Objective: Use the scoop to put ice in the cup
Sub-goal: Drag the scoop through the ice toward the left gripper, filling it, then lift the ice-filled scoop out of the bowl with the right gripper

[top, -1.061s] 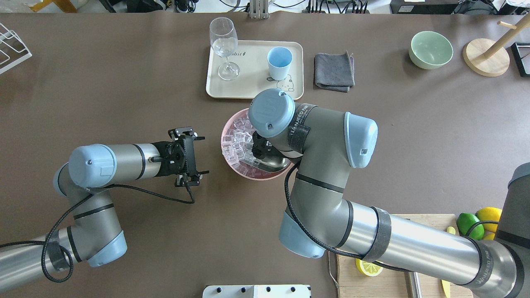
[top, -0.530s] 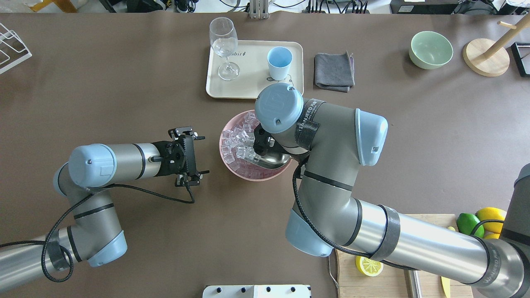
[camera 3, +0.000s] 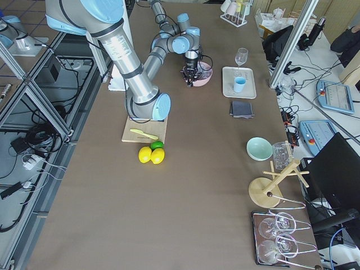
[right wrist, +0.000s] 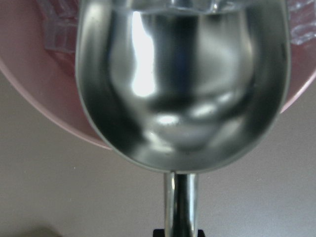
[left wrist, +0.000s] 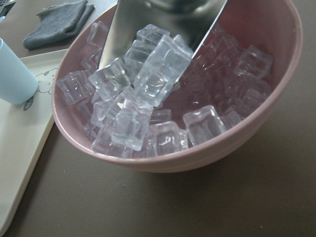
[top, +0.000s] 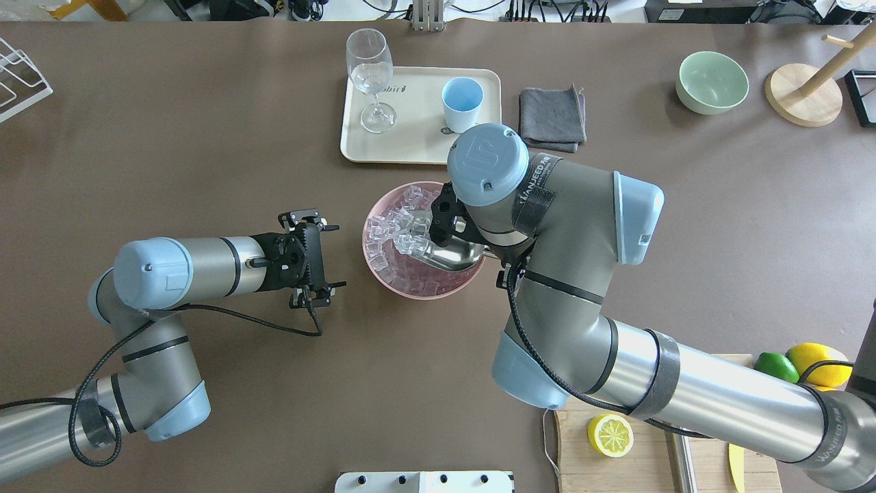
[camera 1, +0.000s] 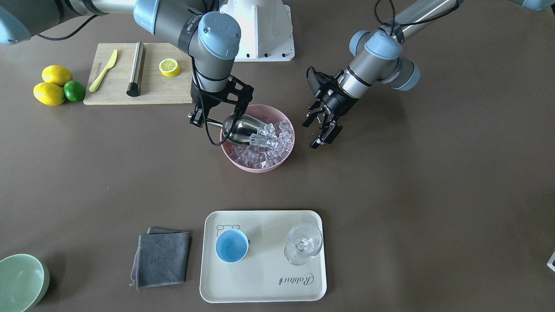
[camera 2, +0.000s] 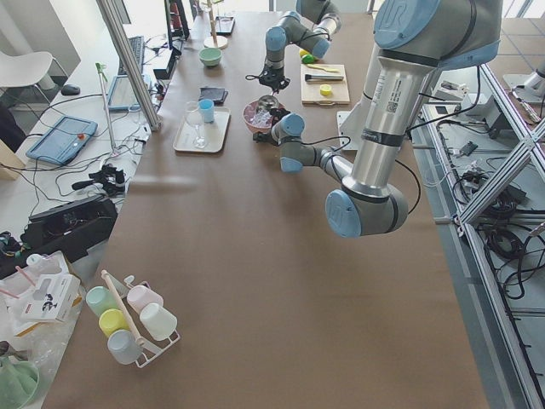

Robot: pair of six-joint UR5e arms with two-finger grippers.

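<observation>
We see the right gripper clamped on the handle of the scoop, trough among the ice in the pink bowl. Beside the bowl, the left gripper gapes wide, empty. The cup sits well apart on a cream tray, brown table beneath.

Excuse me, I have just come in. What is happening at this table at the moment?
The right gripper holds the scoop by its handle, with the trough down in the pink bowl of ice. A few cubes lie at the scoop's mouth. The left gripper hovers open and empty beside the bowl. The cup stands on the tray, with no ice in it yet.
</observation>
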